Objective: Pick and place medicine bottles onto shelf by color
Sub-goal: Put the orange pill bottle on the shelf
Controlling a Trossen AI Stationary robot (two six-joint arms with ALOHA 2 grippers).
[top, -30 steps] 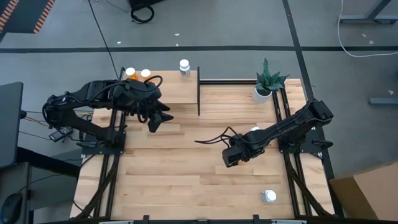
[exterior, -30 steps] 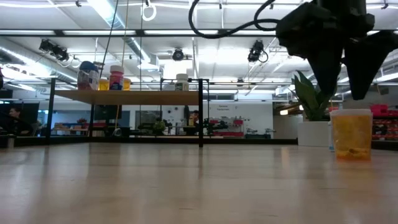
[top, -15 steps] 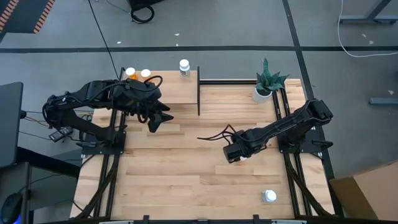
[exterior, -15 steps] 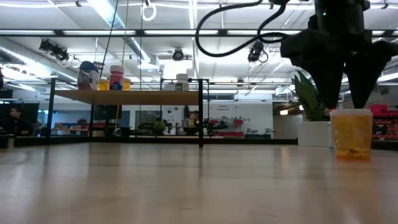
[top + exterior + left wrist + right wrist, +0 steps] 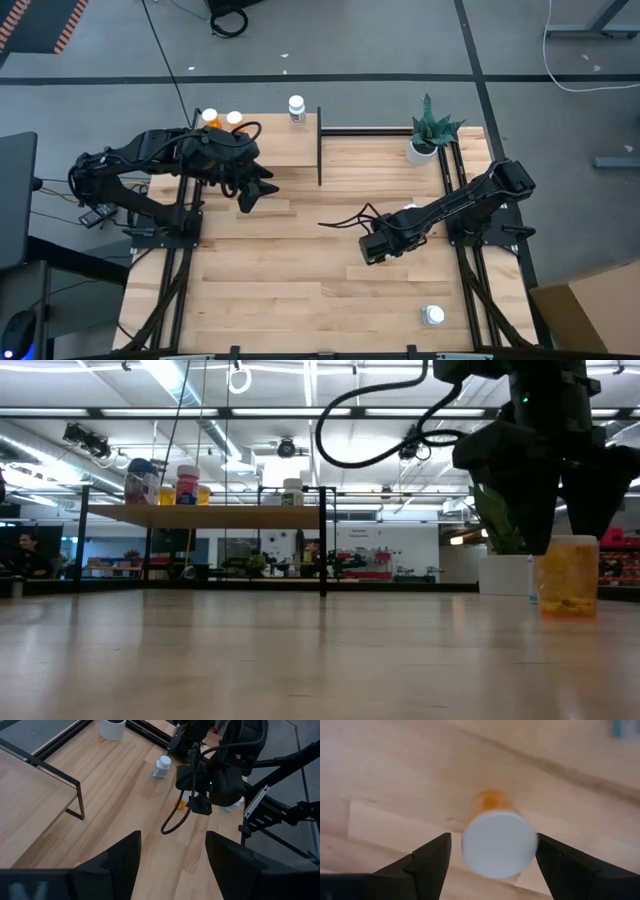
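An orange medicine bottle (image 5: 492,802) with a white cap (image 5: 499,844) stands upright on the table, also seen in the low view (image 5: 566,575). My right gripper (image 5: 495,865) hangs open over it, pointing down. One finger stands on each side of the cap, and I see no touch. In the high view my right gripper (image 5: 375,245) hides the bottle. My left gripper (image 5: 172,865) waits open, raised by the near edge of the shelf (image 5: 285,150). Orange bottles (image 5: 210,118) and a white bottle (image 5: 296,108) stand along the shelf's far edge.
A white bottle (image 5: 161,766) stands close to my right arm. A further bottle (image 5: 433,316) stands near the front right. A potted spiky plant (image 5: 430,135) stands at the far right. Black shelf posts (image 5: 320,150) rise mid-table.
My right gripper has sunk toward the orange bottle, staying open and pointing down. Its fingertips have come from above the cap to about cap height. The bottle has not moved.
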